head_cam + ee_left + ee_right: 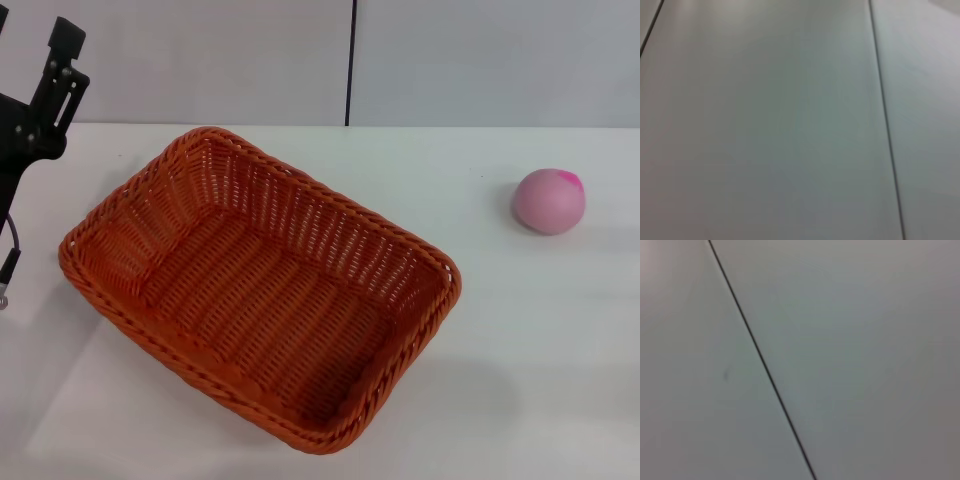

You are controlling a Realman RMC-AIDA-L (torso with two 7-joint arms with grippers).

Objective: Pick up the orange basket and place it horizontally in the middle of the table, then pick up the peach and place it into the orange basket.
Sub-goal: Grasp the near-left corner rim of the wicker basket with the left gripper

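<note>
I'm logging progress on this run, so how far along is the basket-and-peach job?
Little looks done. The orange basket lies empty on the table, skewed diagonally rather than horizontal. Nothing is in hand: the left gripper is raised at the table's far left edge, apart from the basket, and the right gripper is out of view. Left: squaring the basket in the middle, then moving the peach, which sits to the basket's right, into it.

Orange basket point(262, 290) sits askew on table point(520, 340), peach point(549, 201) well apart.
</note>
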